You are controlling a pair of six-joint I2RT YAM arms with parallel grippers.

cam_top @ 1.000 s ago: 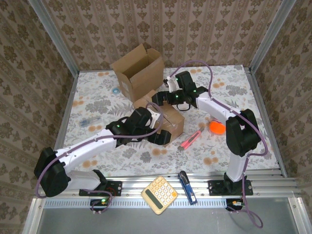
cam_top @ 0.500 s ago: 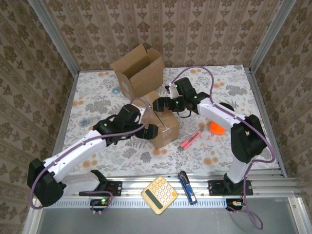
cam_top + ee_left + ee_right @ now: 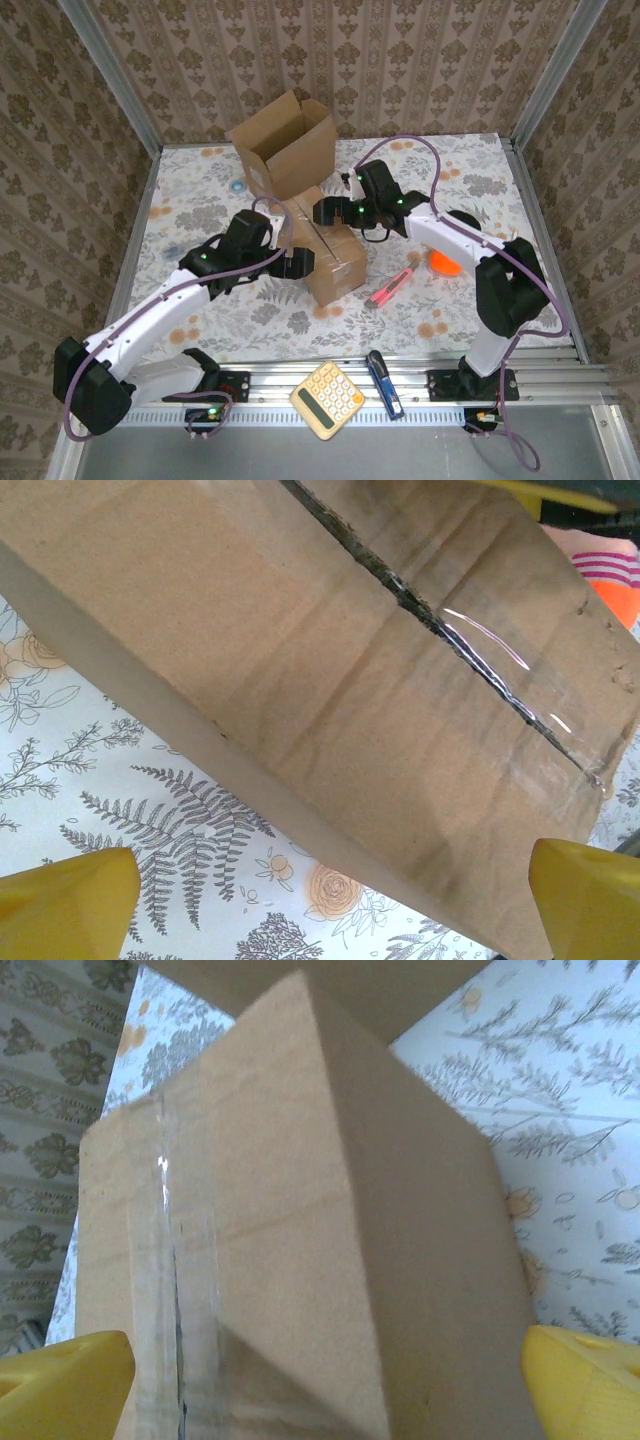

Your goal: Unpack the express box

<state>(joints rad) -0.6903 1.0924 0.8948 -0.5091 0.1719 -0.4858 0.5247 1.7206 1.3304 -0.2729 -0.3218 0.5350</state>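
Two cardboard boxes are seen on the flowered table. The taped express box lies mid-table, its far end partly covered by the open carton and the right gripper; in both wrist views it is cut off by the frame. The left gripper is set at its left side. Both jaw pairs are spread wide around the box; contact cannot be made out. Both arms are stretched inward, low. An orange object is half hidden by the right arm.
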